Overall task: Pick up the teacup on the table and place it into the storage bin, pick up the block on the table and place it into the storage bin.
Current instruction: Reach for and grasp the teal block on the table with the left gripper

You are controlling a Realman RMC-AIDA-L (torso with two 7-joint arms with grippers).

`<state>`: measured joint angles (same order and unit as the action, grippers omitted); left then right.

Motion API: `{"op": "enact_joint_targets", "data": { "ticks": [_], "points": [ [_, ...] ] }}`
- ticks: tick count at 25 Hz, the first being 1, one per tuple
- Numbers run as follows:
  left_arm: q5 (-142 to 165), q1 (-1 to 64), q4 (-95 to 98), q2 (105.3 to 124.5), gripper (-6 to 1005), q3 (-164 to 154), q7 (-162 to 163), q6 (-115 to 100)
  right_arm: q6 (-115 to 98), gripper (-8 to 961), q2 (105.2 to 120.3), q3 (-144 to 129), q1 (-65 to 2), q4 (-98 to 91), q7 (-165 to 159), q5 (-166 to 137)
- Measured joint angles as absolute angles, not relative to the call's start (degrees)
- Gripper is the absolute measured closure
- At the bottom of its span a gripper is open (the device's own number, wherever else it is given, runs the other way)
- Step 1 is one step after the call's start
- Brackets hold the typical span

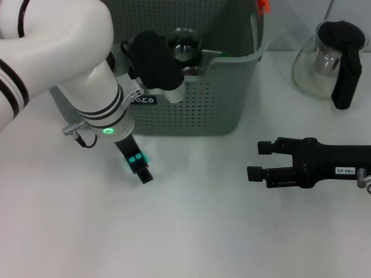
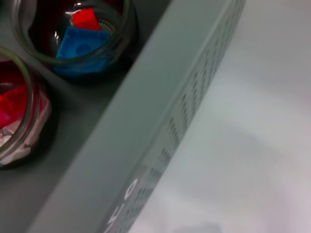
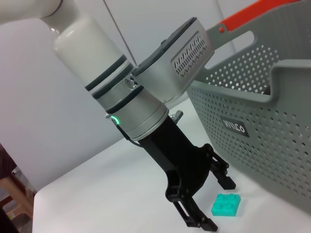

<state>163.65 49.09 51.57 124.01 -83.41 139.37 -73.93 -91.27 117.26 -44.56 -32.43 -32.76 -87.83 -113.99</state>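
Observation:
A small teal block (image 3: 226, 205) lies on the white table just in front of the storage bin (image 1: 197, 104). My left gripper (image 3: 217, 204) points down at the table, open, one black finger on each side of the block. In the head view the block (image 1: 138, 158) shows as a teal patch against the left gripper (image 1: 138, 163). A glass teacup (image 1: 184, 45) stands inside the bin. The left wrist view looks down over the bin wall (image 2: 160, 111) at a glass cup (image 2: 73, 34) holding a blue and a red block. My right gripper (image 1: 255, 160) rests open and empty at the right.
A glass teapot (image 1: 330, 58) with a black handle stands at the back right. A second glass cup (image 2: 14, 116) with red and pink contents sits in the bin. An orange clip (image 1: 264, 6) marks the bin rim. White table (image 1: 191, 231) stretches in front.

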Motion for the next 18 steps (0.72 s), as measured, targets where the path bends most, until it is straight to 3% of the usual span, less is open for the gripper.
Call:
{"op": "enact_joint_targets", "data": {
  "ticks": [18],
  "points": [
    [163.65, 49.97, 49.65, 123.93, 161, -83.67, 140.08, -73.13, -91.32, 7, 117.24, -44.53, -32.43, -32.69, -87.8, -113.99]
  ]
}}
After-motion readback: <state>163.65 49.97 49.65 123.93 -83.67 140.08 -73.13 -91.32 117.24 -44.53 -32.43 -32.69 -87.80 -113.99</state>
